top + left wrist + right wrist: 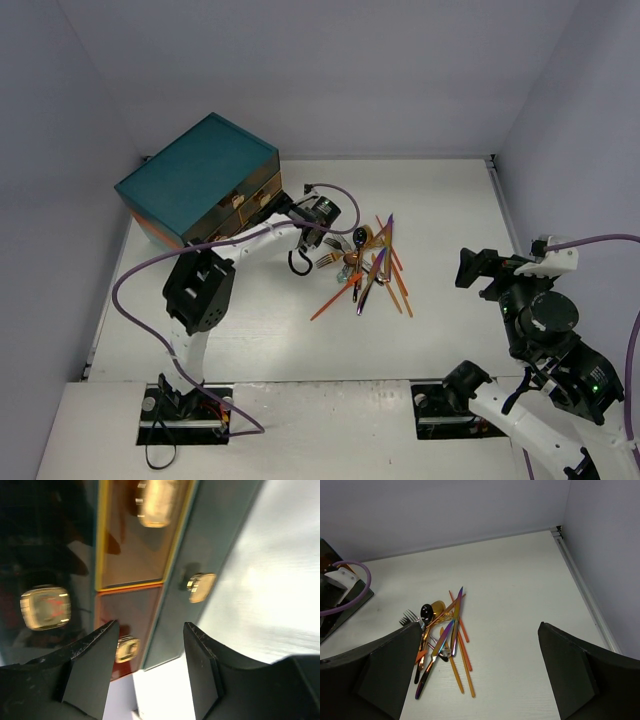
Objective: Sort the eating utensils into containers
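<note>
Utensils (365,265): were heaped in a loose pile on the white table (450,200), near the middle, well apart from both grippers.
Pile contents: a metal fork (410,616), a dark spoon (426,611) and a coppery spoon (438,607) were seen at the near-chest end, crossed by orange chopsticks (465,655) and purple knives (456,620).
Chest (195,175): the teal box was set at the far left of the table, its amber drawer fronts (132,545) turned toward the pile.
Left gripper (150,625): was held close to the drawer fronts, fingers parted with nothing clamped; a pale knob (127,649) was seen just beside one finger.
Right gripper (480,627): was raised at the right side, pointed toward the pile, fingers spread wide and released.
</note>
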You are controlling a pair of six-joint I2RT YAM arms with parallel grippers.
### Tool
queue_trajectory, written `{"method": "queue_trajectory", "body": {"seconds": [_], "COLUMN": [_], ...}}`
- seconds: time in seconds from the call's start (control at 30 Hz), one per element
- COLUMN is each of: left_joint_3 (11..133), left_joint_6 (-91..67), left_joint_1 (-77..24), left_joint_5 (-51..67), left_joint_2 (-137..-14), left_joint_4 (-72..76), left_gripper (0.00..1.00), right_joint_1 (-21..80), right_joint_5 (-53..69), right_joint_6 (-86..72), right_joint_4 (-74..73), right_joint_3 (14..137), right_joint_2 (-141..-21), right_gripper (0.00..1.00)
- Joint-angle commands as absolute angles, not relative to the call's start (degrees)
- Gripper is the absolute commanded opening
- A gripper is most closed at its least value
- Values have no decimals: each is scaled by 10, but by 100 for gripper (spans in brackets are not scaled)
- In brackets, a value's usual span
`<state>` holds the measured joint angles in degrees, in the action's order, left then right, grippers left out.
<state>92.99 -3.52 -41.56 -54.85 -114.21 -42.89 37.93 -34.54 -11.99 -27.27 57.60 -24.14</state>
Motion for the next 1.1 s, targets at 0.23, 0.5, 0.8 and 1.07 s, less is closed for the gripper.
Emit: {"method": "queue_trajectory", "body": {"seconds": [0.23,0.5,0.8,1.07], "left_joint_3": [896,907,916,907], "left_joint_6": [-45,-33,-30,-45], "left_joint_1": [-379,-346,-320,-347], "left_joint_5": [-470,-420,-382,-335], "left_joint_2": [-1160,-1187,-1209,-1201], "left_joint_4": [-352,-351,-351,-354], "left_gripper": [51,51,51,43], "right_joint_1": [383,384,383,383], "right_joint_5": [-367,-375,-378,-382], "right_joint_6": [-130,-133,-137,-132], "right_joint_4": [-245,-249,-251,-251], "right_joint_3": [566,563,562,559], "right_joint_2": [-238,-230,-228,-231], "right_gripper": [100,100,100,100]}}
